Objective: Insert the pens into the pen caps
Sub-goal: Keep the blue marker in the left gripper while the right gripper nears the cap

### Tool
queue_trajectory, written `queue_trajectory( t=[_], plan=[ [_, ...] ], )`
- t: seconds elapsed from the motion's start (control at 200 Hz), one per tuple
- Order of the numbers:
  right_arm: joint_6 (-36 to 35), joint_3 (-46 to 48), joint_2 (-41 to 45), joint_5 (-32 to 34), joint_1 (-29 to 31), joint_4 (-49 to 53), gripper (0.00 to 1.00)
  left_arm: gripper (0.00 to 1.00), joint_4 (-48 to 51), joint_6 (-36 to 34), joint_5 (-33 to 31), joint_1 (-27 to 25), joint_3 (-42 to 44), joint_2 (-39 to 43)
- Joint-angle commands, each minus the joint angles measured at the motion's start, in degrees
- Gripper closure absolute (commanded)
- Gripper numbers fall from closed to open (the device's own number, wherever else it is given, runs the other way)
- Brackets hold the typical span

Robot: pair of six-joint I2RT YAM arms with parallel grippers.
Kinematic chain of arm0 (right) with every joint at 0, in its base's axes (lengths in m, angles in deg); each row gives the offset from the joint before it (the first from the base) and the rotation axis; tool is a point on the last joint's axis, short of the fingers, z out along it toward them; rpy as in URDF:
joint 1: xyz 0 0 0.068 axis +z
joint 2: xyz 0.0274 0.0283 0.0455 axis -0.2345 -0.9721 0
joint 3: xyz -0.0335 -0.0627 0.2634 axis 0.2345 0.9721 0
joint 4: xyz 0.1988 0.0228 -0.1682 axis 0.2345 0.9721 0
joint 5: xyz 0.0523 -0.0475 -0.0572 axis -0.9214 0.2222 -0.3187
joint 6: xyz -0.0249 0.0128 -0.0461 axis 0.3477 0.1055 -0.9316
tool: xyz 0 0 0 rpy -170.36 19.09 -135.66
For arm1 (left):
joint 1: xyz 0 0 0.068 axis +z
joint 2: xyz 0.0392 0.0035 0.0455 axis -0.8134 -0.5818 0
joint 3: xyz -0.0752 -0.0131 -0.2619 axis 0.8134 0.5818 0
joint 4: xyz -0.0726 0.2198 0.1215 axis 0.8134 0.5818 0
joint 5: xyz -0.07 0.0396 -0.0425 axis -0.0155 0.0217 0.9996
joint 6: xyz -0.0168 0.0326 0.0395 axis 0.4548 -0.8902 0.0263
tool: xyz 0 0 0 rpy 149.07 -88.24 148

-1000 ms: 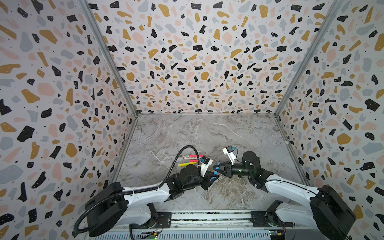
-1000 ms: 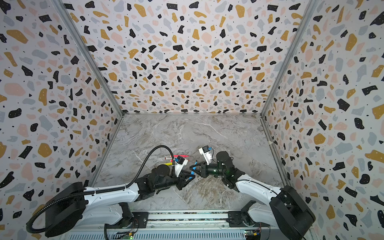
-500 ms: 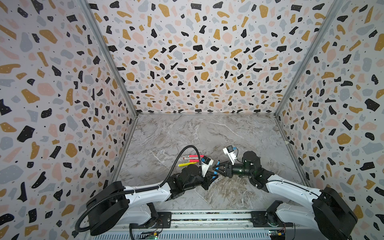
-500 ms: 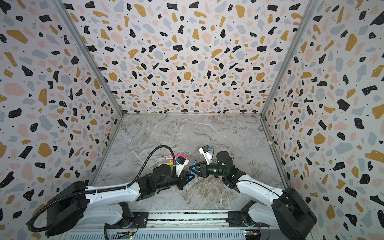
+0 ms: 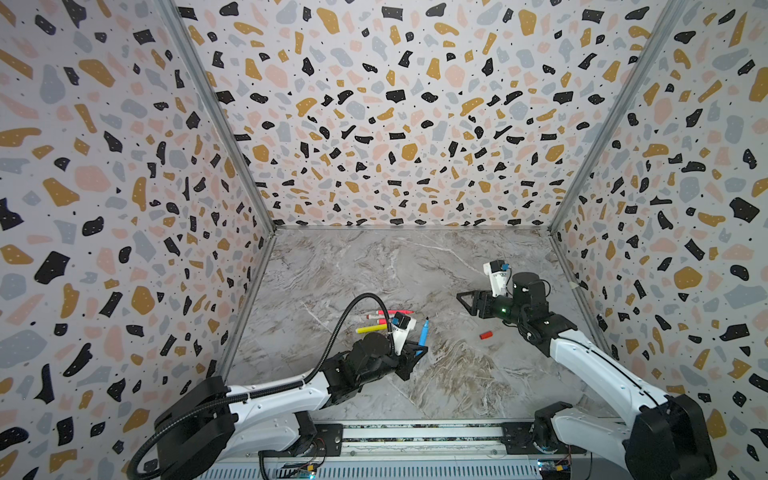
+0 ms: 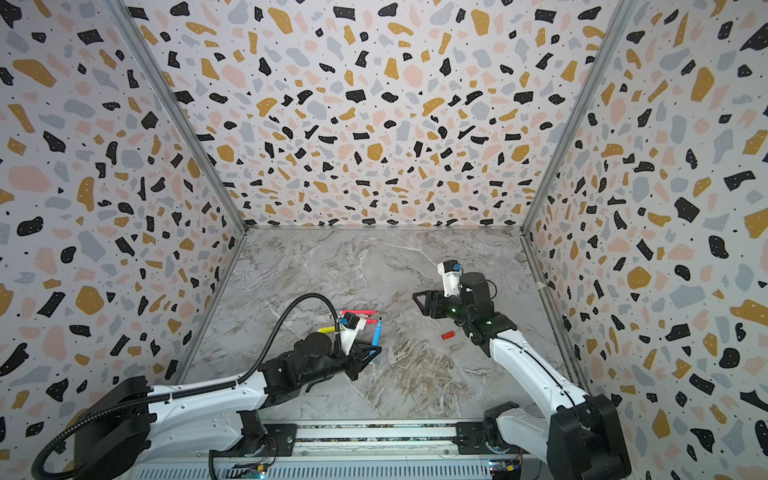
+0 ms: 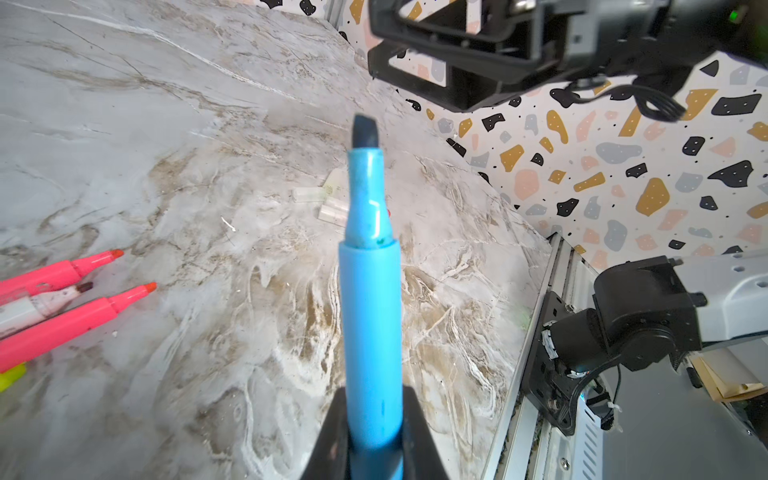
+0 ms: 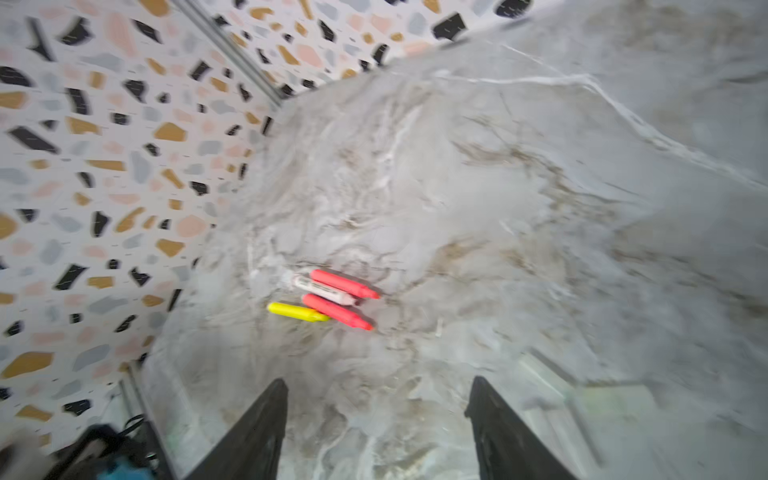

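Handover looks done. A second ago both grippers meet mid-table on the blue pen (image 5: 423, 334). Now the right gripper (image 5: 466, 303) is off it and backed away to the right and far side. Its fingers (image 8: 266, 415) are spread wide with nothing between them.

The left gripper (image 5: 415, 352) now has sole hold of the pen, clamped tight on the rear of the barrel in the left wrist view (image 7: 370, 316). The pen points up and away from the gripper, and its dark chisel tip is bare, so it's not capped yet.

The red cap (image 5: 486, 334) lies loose on the marble table (image 5: 374, 270), right of the blue pen and near the right arm, touching neither gripper.

The other pens sit untouched in a cluster just left and far of the left gripper: two pink pens (image 8: 345, 284), a white-bodied pen (image 8: 324, 289) and a yellow pen (image 8: 297, 311), all with tips uncovered.

The left wrist view also shows pale translucent pieces (image 7: 316, 194) on the table beyond the blue tip. They may be clear caps, I can't tell.

My read:
- The right gripper is now free to fetch a cap while the left presents the tip.
- The red cap doesn't match the blue pen in colour.
- No pen is capped so far, so the task is at an early stage.
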Motion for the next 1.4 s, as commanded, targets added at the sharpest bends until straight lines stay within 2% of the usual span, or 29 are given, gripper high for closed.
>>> queue_trajectory(
  t=[0.0,0.225,0.3,0.401,0.851,1.392],
  plan=[
    [-5.5,-5.8,-4.6,7.0,0.0,11.3,0.33,1.0,-0.7,0.3,-1.6,-0.1,1.9,2.6],
    [-9.7,-11.6,-13.3,8.3,0.0,15.5,0.37,1.0,0.3,0.8,-2.6,-0.1,3.9,4.8],
    [-10.0,-12.0,-15.8,7.4,0.2,15.5,0.32,1.0,0.2,0.9,-2.8,-0.1,4.2,5.3],
    [-9.7,-11.8,-18.0,8.4,0.7,15.4,0.33,1.0,0.2,0.7,-3.0,-0.1,4.6,5.4],
    [-7.9,-10.0,-23.1,6.6,1.0,10.7,0.34,1.0,-0.6,0.3,-3.9,-0.1,5.3,4.9],
    [-6.0,-8.6,-25.2,7.4,0.6,8.4,0.33,1.0,-0.5,-0.3,-4.1,-0.1,4.0,2.9]
  ],
)
